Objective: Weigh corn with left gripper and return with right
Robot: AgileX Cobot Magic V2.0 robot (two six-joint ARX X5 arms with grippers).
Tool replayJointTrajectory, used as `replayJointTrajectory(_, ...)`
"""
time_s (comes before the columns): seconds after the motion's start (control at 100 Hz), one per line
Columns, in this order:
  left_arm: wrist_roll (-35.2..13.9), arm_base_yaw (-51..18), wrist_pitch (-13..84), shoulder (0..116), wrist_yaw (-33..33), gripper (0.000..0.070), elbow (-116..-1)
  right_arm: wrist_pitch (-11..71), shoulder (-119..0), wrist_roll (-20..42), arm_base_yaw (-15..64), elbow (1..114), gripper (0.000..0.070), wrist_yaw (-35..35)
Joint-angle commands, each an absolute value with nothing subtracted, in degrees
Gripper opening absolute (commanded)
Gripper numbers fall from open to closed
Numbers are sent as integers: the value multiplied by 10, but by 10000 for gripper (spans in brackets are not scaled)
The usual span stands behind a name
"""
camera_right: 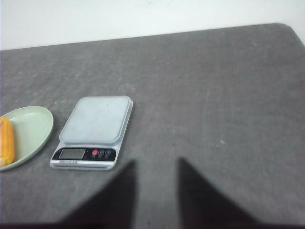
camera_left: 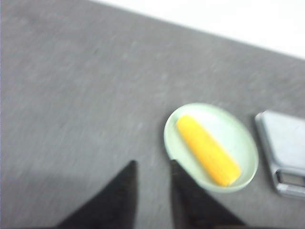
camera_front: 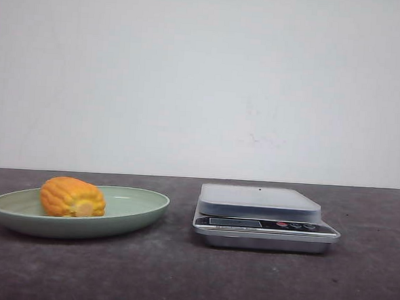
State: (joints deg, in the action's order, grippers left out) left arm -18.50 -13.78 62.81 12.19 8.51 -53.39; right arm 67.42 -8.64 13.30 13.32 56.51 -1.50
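Corn: we see it lying on its side in the green plate, left of the scale.
Scale: on the desk just beside the plate, platform bare.
Left pincer: we see it above the desk beside the plate, fingers parted, holding nothing.
Right pincer: near the scale, fingers apart, holding nothing.

One corn, one green plate, one scale, two grippers.
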Motion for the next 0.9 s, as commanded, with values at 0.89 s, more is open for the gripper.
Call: replayJointTrajectory(0.89,-171,-137,544,120,80,4,-539,622,-85,146,133,542,15,-15)
